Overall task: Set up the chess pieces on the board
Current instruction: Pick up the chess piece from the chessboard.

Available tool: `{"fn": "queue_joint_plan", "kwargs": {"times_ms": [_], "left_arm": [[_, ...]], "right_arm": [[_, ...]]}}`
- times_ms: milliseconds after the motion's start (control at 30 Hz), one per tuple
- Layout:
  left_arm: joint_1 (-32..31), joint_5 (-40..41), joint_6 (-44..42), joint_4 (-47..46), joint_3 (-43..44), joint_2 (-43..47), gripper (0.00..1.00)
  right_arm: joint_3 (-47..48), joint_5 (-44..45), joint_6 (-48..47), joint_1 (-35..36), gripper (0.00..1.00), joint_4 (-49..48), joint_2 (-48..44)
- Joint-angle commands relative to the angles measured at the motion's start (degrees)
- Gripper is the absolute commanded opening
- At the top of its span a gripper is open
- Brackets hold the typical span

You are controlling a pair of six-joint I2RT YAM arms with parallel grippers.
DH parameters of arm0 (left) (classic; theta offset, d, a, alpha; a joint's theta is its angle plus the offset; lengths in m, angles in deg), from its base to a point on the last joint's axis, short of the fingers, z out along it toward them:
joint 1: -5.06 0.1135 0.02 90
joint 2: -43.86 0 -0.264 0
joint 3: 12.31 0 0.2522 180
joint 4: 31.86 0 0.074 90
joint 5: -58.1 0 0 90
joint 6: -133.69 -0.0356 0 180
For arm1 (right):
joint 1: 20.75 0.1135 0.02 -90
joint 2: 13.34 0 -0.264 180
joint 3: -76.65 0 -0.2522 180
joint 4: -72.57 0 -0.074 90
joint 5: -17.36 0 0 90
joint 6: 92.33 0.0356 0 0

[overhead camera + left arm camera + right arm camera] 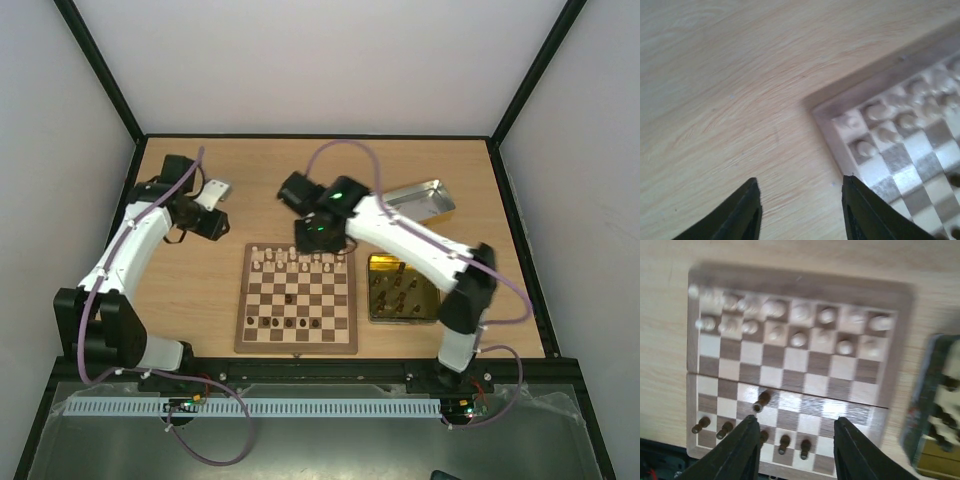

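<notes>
We found the board (296, 298) at the centre of the table (200, 290). The pale pieces (300, 260) filled its two rows at 12 o'clock. Only a handful of dark pieces (289, 322) stood along its 6 o'clock edge, and one stood out towards mid-board.

We judged the step in hand to be filling the dark side, with neither arm carrying anything. The right gripper (795, 422) hung over the board with its fingers spread and nothing between them. The left gripper (800, 182) was likewise spread and empty over bare table, at 10 o'clock off the board's corner.

The next move, in our judgement, called for a reach to the gold tin (374, 300) at 3 o'clock of the board and a fine pinch on one small piece.

That tin held several loose dark pieces (400, 288). In the silver tin (425, 205), at 1 o'clock, we could make out no pieces.
</notes>
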Motion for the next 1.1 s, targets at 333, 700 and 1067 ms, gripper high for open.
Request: {"fn": "queue_joint_plan", "kwargs": {"times_ms": [333, 700, 1067], "left_arm": [[-34.2, 9.1, -20.7, 17.7, -0.7, 1.8, 0.49], [-41.6, 9.4, -23.5, 7.2, -4.9, -2.7, 0.47], [-45.2, 8.7, -23.0, 1.8, -4.0, -8.2, 0.47]], "right_arm": [[-17.1, 5.4, 3.3, -13.5, 0.41, 0.0, -21.1], [-21.0, 5.6, 4.7, -13.8, 0.41, -0.6, -23.5], [-20.5, 6.3, 3.6, -15.2, 0.41, 0.5, -23.2]]}}
